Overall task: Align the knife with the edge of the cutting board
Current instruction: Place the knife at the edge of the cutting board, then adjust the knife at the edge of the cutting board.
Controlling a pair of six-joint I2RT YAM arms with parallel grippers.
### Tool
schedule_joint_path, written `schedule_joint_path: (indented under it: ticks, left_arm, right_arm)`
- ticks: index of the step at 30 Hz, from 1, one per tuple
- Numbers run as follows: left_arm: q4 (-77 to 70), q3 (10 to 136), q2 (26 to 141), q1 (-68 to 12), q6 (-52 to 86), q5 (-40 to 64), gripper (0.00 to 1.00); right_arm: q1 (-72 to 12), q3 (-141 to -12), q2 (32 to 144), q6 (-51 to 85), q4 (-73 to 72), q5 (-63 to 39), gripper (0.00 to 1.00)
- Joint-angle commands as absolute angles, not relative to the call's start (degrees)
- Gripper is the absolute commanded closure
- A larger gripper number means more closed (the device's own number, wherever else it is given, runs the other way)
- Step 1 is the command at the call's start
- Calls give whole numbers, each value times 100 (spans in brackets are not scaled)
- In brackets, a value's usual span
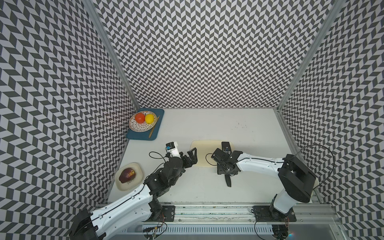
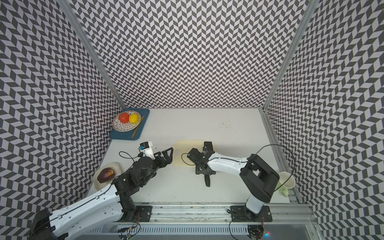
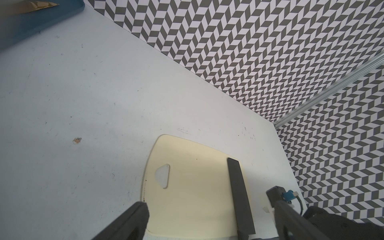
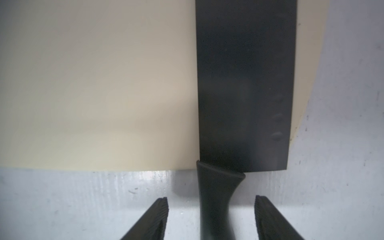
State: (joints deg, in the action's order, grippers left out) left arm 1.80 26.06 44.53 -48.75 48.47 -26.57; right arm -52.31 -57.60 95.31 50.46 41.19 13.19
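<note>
Midway across the bench point(image 1: 207, 128), a little toward its right edge, the cutting board point(image 1: 204, 153) is lying flat with its long sides running parallel to the front edge. Along the board's short end nearest the bench's right edge, the knife point(image 4: 245, 83) is resting blade-flat. Its blade is sitting just inside that end and looking close to parallel with it, while the handle is sticking out past the board toward the front edge, over bare bench. Over that handle the right claw point(image 4: 211, 199) is hovering with its jaws spread apart, one on each side, and neither is touching the handle in the right wrist view. By the board's opposite short end, the left claw point(image 3: 209, 204) is waiting with its jaws apart too, gripping nothing, one fingertip point(image 3: 140, 212) sitting close to the board's corner. Judging from this, the knife is looking placed, and the step in hand is clearing away cleanly. The right claw should be rising straight up with jaws wide, since any sideways drift is risking a nudge to the handle and swinging the blade off line.
</note>
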Motion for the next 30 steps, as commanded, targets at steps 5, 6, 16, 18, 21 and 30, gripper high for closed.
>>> schedule_joint_path:
  ticks: [5, 6, 16, 18, 21, 30]
  left_arm:
    - [173, 2765, 4520, -4898, 4712, -2828, 0]
    - [172, 2768, 4546, -4898, 4698, -2827, 0]
    - [129, 2805, 4745, -4900, 4550, -2885, 0]
    - [122, 2814, 4807, -4896, 4527, -2913, 0]
    - [99, 2843, 4914, -4896, 4526, -2912, 0]
    - [113, 2920, 5148, -4896, 4457, -2913, 0]
  right_arm:
    - [-5107, -6490, 9030, 4776, 4362, 1577, 18]
    - [-5064, -6529, 9000, 4736, 4353, 1579, 16]
    - [-4412, -6078, 8263, 4445, 3355, 1520, 0]
    - [-4200, -5848, 8074, 4311, 3040, 1366, 0]
    - [-4057, -5715, 8057, 4018, 2780, 1367, 0]
    - [-4049, -6573, 9765, 3445, 3393, 1679, 0]
